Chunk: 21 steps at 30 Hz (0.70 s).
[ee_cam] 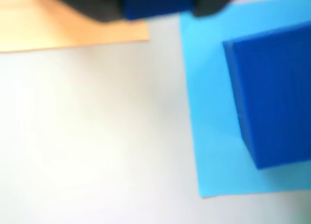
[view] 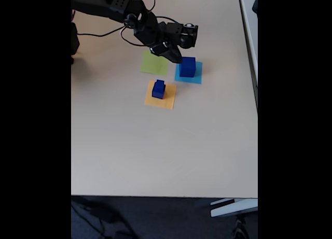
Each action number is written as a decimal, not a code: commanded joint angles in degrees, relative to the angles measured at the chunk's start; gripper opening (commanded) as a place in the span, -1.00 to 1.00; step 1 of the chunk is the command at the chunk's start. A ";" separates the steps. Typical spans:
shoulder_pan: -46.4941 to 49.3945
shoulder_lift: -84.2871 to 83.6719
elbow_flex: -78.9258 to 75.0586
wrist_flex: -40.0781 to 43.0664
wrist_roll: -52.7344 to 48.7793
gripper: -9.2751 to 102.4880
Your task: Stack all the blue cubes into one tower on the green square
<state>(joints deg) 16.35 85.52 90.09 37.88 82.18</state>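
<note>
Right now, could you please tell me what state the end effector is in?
End effector: closed on a small blue cube, as far as the blurred wrist view shows.

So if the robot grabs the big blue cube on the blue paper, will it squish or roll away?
Probably neither. The big blue cube has flat faces and sharp, straight edges, so it looks stiff and should sit still, not roll. The cyan paper square under it is thin and might slide if the cube gets pushed.

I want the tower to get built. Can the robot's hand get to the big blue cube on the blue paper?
Probably yes. The hand hovers right beside the big blue cube, which sits alone on the blue paper with nothing on top or between them.
</note>
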 commanded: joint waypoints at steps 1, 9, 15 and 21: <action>1.67 5.62 0.62 0.18 1.14 -0.78; 2.29 5.54 4.48 -0.35 3.69 -0.78; 2.37 5.89 7.38 -0.70 3.60 -0.77; 3.16 5.89 7.38 -0.79 2.37 -0.77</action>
<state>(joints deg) 18.63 86.57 97.91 37.88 85.17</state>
